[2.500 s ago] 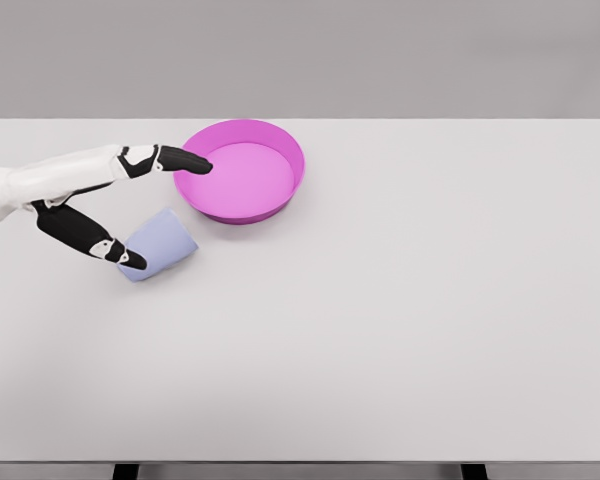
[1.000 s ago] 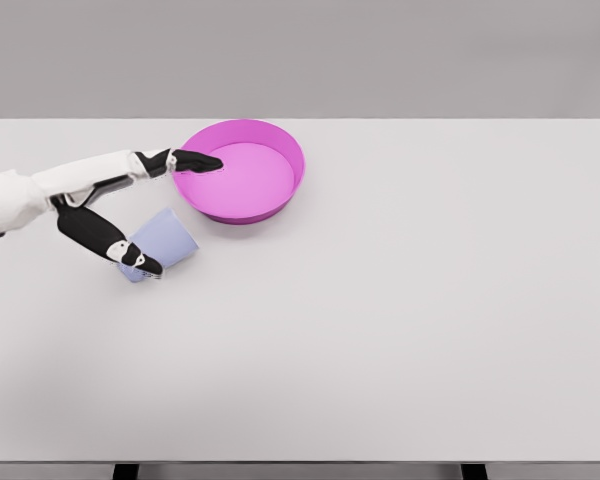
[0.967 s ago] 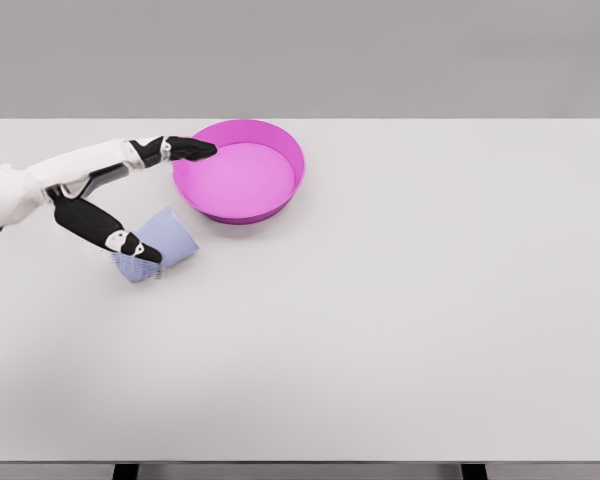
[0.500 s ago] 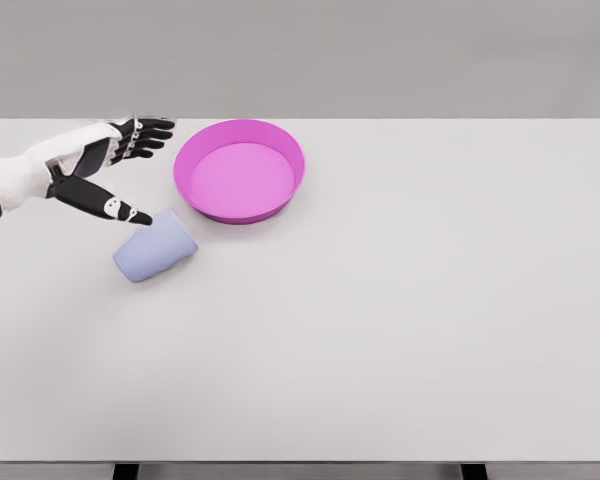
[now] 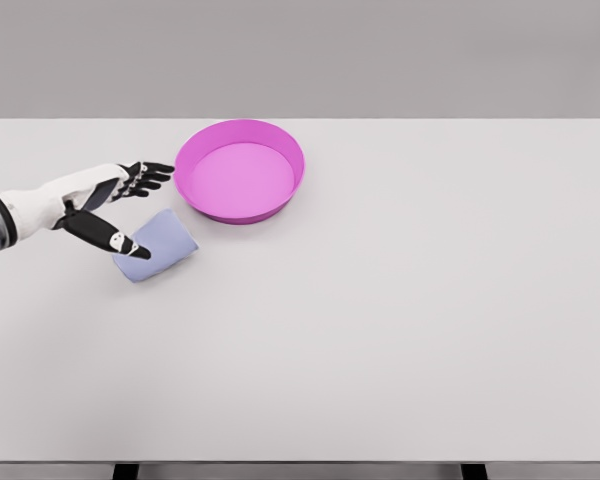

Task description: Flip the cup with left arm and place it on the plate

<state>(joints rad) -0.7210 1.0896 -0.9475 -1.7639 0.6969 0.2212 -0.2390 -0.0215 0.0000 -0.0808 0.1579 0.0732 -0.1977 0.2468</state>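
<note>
A pale blue cup [image 5: 159, 244] lies on its side on the white table [image 5: 380, 300], its wide end toward the upper right. The magenta plate [image 5: 240, 170] sits just beyond it, up and to the right. My left hand [image 5: 120, 205] comes in from the left edge and hovers open over the cup's left end. Its thumb [image 5: 115, 238] reaches down across the cup's base end and its fingers [image 5: 145, 175] are spread toward the plate's left rim. The cup is not grasped. The right arm is out of view.
The left hand let go of its spread around the cup, lifted back to the left, then came down again. Its thumb now overlaps the cup's left end. The cup has stayed on its side.
</note>
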